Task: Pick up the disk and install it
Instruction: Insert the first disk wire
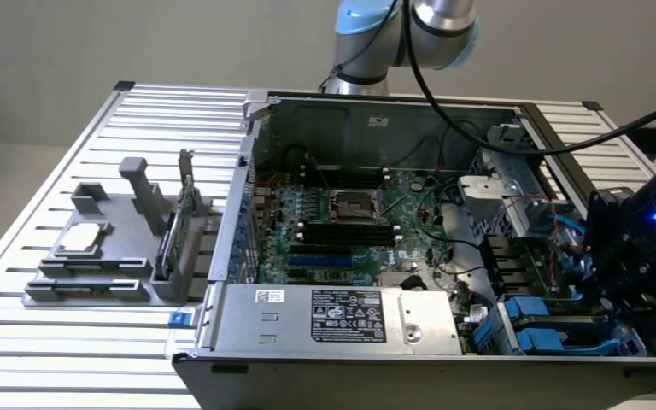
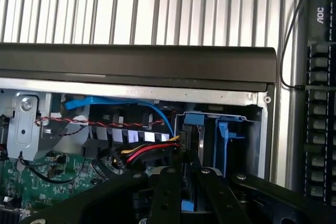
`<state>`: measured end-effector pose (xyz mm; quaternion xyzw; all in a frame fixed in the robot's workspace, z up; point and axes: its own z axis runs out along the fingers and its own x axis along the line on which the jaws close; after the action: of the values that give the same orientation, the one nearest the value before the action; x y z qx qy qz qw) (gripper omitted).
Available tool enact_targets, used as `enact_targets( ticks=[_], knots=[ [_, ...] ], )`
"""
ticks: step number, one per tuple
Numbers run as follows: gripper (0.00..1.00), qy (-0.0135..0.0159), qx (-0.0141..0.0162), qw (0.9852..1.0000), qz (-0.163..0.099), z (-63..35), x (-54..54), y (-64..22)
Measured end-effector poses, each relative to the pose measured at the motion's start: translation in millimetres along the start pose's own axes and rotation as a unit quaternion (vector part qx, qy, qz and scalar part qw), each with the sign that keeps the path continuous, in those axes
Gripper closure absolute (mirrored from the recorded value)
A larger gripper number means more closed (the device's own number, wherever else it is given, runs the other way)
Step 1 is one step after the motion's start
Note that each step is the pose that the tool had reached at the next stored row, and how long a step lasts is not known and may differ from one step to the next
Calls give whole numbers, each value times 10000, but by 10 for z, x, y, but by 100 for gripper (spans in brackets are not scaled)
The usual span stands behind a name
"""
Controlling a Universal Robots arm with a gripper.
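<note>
The gripper point(image 2: 182, 182) stands nearly closed, its fingers point(image 2: 165, 195) pinching the disk point(image 2: 187, 204) edge-on, so it aligns with the drive bay point(image 2: 220, 140) beyond. The computer case point(image 1: 305, 111) lies open for access.
</note>
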<state>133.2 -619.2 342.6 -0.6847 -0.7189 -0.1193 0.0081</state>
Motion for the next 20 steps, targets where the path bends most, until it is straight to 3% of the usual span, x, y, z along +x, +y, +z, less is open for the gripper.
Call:
enact_targets(
  ticks=[7, 11, 20],
  knots=[
    [84, -11, -13, 10000, 71, -10, 5, -90],
    [84, -27, -25, 9999, 128, -8, 5, -94],
    [84, -33, -48, 9999, 148, 14, 1, -99]
  ],
)
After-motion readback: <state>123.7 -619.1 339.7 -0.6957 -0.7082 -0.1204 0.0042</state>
